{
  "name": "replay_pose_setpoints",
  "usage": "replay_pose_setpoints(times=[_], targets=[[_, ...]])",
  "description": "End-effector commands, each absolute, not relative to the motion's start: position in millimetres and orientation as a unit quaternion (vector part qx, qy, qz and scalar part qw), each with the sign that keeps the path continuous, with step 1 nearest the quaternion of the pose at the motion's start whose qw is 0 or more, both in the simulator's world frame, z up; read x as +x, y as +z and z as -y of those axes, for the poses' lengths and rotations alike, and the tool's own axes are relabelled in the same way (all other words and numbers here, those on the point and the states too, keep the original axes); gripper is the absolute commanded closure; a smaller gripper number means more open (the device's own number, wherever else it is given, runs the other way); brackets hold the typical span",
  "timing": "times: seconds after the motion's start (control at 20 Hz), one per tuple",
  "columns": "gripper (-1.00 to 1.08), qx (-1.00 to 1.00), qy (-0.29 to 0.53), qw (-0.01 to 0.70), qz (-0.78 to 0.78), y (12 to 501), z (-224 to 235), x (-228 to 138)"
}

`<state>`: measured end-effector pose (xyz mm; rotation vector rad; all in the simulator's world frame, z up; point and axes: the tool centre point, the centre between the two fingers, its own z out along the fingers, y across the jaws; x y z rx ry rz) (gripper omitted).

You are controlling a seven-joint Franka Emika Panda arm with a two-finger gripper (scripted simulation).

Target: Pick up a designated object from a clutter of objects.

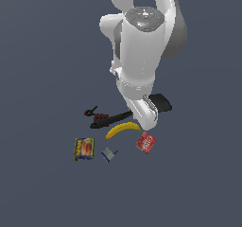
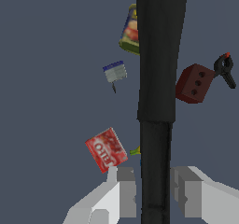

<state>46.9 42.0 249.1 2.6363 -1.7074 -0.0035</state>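
Spatula [image 2: 158, 55] runs lengthwise between the tool [image 2: 154, 192] fingers, handle toward clamp [image 1: 90, 111].

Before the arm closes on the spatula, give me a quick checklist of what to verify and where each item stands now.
1. Target is the spatula, not the banana: ok.
2. Handle sits between the gripper fingers: ok in the wrist view.
3. Fingers spread with gaps on both sides of the handle: ok.
4. Nothing else between the fingers: ok; the red box lies just outside one finger.
5. Fingers low enough to catch the handle: cannot tell.
6. Block and clamp clear of the grasp spot: ok, both lie further along the spatula.
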Motion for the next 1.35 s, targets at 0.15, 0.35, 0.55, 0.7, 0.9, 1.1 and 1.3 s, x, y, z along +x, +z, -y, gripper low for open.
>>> replay_pose_setpoints(times=[0.15,0.35,0.55,0.7,0.9,1.1,1.3], targets=[[1.08,0.839,0.0,0.0,0.544,308.8,-54.8,20.3],[1.08,0.839,0.0,0.001,0.544,349.5,-63.9,2.5],[1.08,0.839,0.0,0.001,0.544,385.1,-71.9,-12.5],[1.08,0.839,0.0,0.001,0.544,407.3,-77.1,-21.5],[1.08,0.839,0.0,0.001,0.544,429.1,-82.5,-29.8],[1.08,0.839,0.0,0.0,0.544,442.0,-85.9,-34.5],[1.08,0.839,0.0,0.0,0.544,446.2,-86.9,-35.9]])
